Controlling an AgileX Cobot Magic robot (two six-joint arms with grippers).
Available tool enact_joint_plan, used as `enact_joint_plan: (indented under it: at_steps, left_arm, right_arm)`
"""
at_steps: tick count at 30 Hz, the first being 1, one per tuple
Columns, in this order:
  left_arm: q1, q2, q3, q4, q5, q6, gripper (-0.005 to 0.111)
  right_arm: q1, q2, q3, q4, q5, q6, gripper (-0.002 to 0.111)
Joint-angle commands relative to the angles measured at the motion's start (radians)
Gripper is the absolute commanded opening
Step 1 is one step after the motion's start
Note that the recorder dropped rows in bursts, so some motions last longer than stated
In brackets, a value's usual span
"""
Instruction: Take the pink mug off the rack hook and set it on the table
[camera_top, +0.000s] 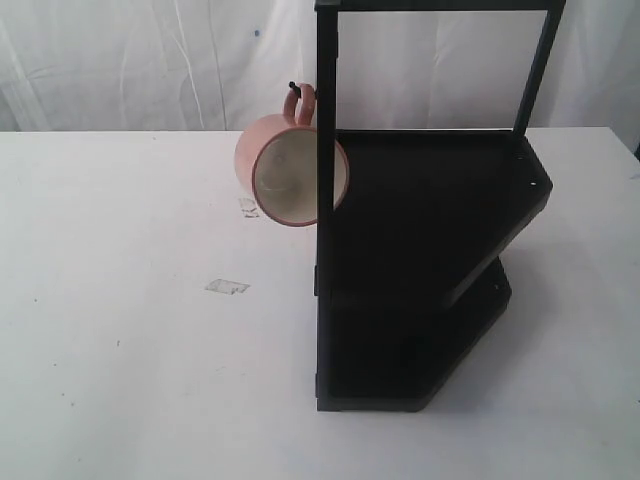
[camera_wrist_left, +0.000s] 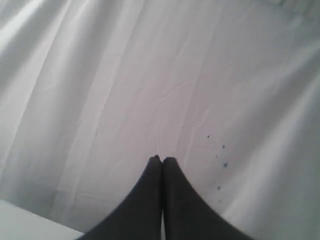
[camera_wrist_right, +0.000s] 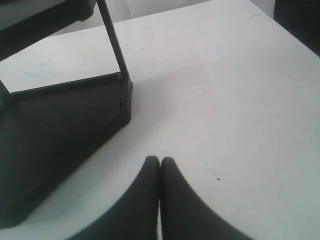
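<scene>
White table (camera_top: 120, 300) lies under the pink mug (camera_top: 285, 175), likely slick, fragile ceramic best pinched at its rim; left gripper (camera_wrist_left: 161, 159) and right gripper (camera_wrist_right: 160, 159) are closed, empty.

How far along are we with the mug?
Done: nothing yet; the mug hangs by its handle on the hook of the rack. In hand: nothing; the left end effector is shut and empty, facing a curtain, the right end effector shut and empty above the table. Left: reach the mug, lift it off, set it down.
</scene>
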Motion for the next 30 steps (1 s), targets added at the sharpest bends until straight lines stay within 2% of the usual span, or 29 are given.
enact_joint_plan:
  at_steps: [1, 4, 8, 12, 14, 16, 17, 18, 19, 20, 21, 22, 23, 24, 25, 27, 29, 30]
  left_arm:
    - [-0.008, 0.005, -0.024, 0.249, 0.212, 0.025, 0.000]
    - [-0.008, 0.035, 0.011, 0.247, 0.298, -0.054, 0.000]
    - [-0.008, 0.090, 0.085, 0.247, 0.311, -0.092, 0.000]
    - [-0.017, 0.187, 0.103, 0.247, 0.440, -0.102, 0.000]
    - [-0.051, 0.241, 0.103, 0.247, 0.420, -0.114, 0.000]
    - [-0.092, 0.298, 0.103, 0.247, 0.344, -0.299, 0.000]
    - [-0.128, 0.325, 0.103, 0.261, 0.239, -0.493, 0.000]
    - [-0.149, 0.338, 0.103, 0.375, 0.114, -0.512, 0.000]
    - [-0.154, 0.342, 0.103, 0.451, 0.055, -0.518, 0.000]
    - [-0.155, 0.351, 0.063, 0.578, 0.086, -0.578, 0.000]
    - [-0.155, 0.362, 0.009, 0.633, 0.200, -0.637, 0.000]
    - [-0.155, 0.387, -0.083, 0.682, 0.432, -0.708, 0.000]
    - [-0.155, 0.413, -0.130, 0.687, 0.566, -0.709, 0.000]
    - [-0.155, 0.458, -0.198, 0.685, 0.660, -0.694, 0.000]
    - [-0.155, 0.492, -0.233, 0.680, 0.693, -0.650, 0.000]
    - [-0.155, 0.575, -0.310, 0.541, 0.775, -0.421, 0.000]
    - [-0.174, 0.631, -0.368, 0.329, 0.885, -0.133, 0.000]
    - [-0.190, 0.662, -0.397, 0.191, 0.940, 0.063, 0.000]
  right_arm:
    - [-0.002, -0.006, 0.001, -0.010, -0.005, 0.003, 0.000]
    - [-0.002, -0.006, 0.001, -0.010, -0.005, 0.003, 0.000]
    - [-0.002, -0.006, 0.001, -0.010, -0.005, 0.003, 0.000]
    - [-0.002, -0.006, 0.001, -0.010, -0.005, 0.003, 0.000]
    - [-0.002, -0.006, 0.001, -0.010, -0.005, 0.003, 0.000]
    - [-0.002, -0.006, 0.001, -0.010, -0.005, 0.003, 0.000]
    - [-0.002, -0.006, 0.001, -0.010, -0.005, 0.003, 0.000]
    - [-0.002, -0.006, 0.001, -0.010, -0.005, 0.003, 0.000]
    - [-0.002, -0.006, 0.001, -0.010, -0.005, 0.003, 0.000]
    - [-0.002, -0.006, 0.001, -0.010, -0.005, 0.003, 0.000]
    - [-0.002, -0.006, 0.001, -0.010, -0.005, 0.003, 0.000]
    - [-0.002, -0.006, 0.001, -0.010, -0.005, 0.003, 0.000]
    - [-0.002, -0.006, 0.001, -0.010, -0.005, 0.003, 0.000]
    - [-0.002, -0.006, 0.001, -0.010, -0.005, 0.003, 0.000]
    - [-0.002, -0.006, 0.001, -0.010, -0.005, 0.003, 0.000]
    - [-0.002, -0.006, 0.001, -0.010, -0.005, 0.003, 0.000]
    - [-0.002, -0.006, 0.001, -0.010, -0.005, 0.003, 0.000]
    - [-0.002, -0.006, 0.001, -0.010, -0.005, 0.003, 0.000]
